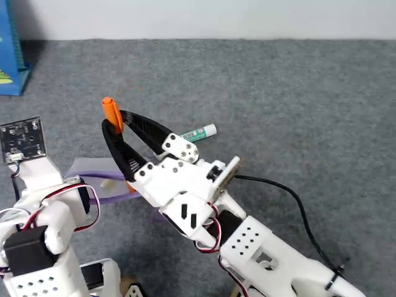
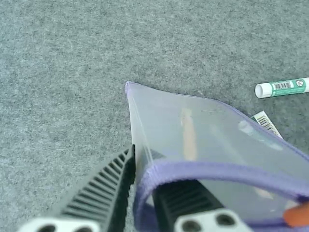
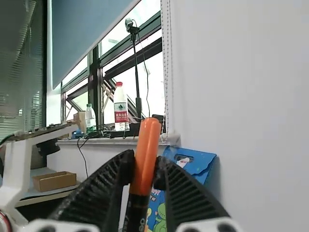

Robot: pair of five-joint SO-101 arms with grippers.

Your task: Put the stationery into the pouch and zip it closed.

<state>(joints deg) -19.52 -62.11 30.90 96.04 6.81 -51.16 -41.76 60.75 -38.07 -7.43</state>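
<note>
My right gripper (image 1: 116,125) is shut on an orange marker (image 1: 111,112), held upright above the pouch; the marker (image 3: 143,164) stands between the black fingers (image 3: 111,181) in the right wrist view. The clear pouch with purple trim (image 2: 203,145) is held up off the grey carpet, and my left gripper (image 2: 143,193) is shut on its purple rim. In the high view the pouch (image 1: 99,176) is partly under the right arm. A white and green glue stick (image 1: 199,133) lies on the carpet beyond the pouch, and the glue stick (image 2: 282,87) is seen past the pouch's corner.
A blue box (image 1: 11,59) stands at the far left edge by the wall. A black cable (image 1: 297,204) runs over the carpet to the right of the right arm. Grey carpet stretches open at the far side and right.
</note>
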